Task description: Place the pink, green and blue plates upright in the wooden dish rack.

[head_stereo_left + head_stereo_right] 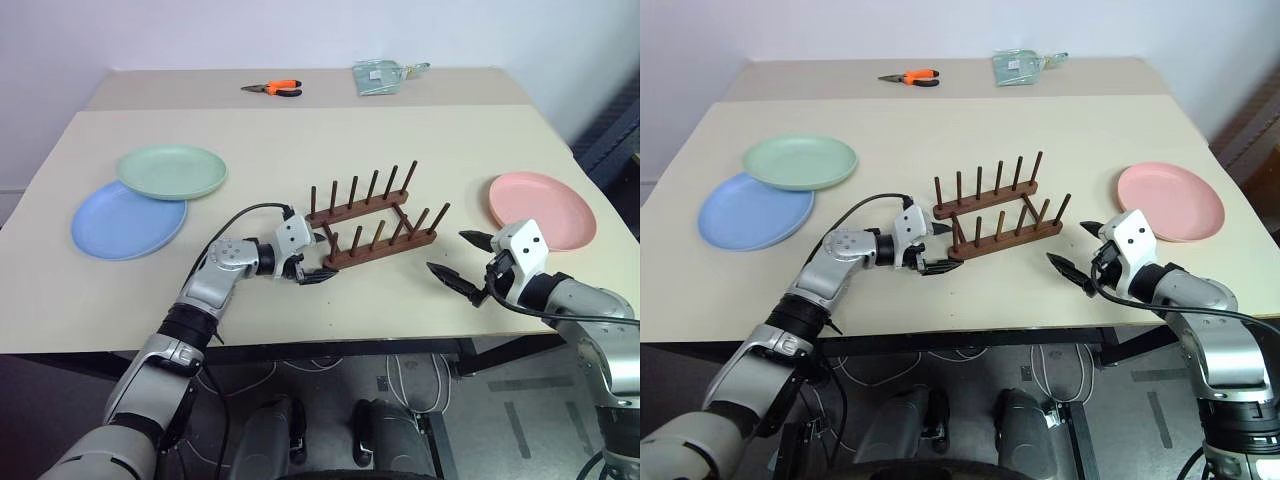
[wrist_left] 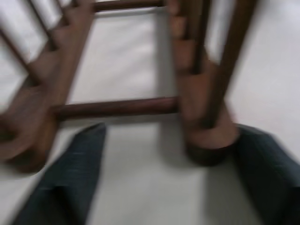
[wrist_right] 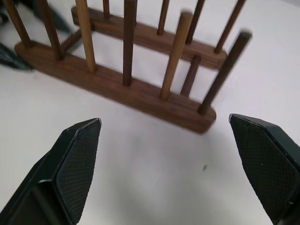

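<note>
The wooden dish rack (image 1: 375, 222) stands empty at the table's middle. My left gripper (image 1: 313, 262) is open at the rack's left end, and in the left wrist view the end of one rail (image 2: 211, 140) lies between its fingers (image 2: 70, 178), close to one of them. My right gripper (image 1: 455, 255) is open and empty, just right of the rack (image 3: 140, 93) and pointing at it. The pink plate (image 1: 541, 209) lies flat at the right, beyond the right gripper. The green plate (image 1: 172, 171) lies at the far left, overlapping the blue plate (image 1: 125, 220).
Orange-handled pliers (image 1: 275, 88) and a clear plastic bag (image 1: 380, 75) lie on the far table. The table's front edge (image 1: 330, 338) runs just below both grippers. Bare tabletop separates the rack from the plates on each side.
</note>
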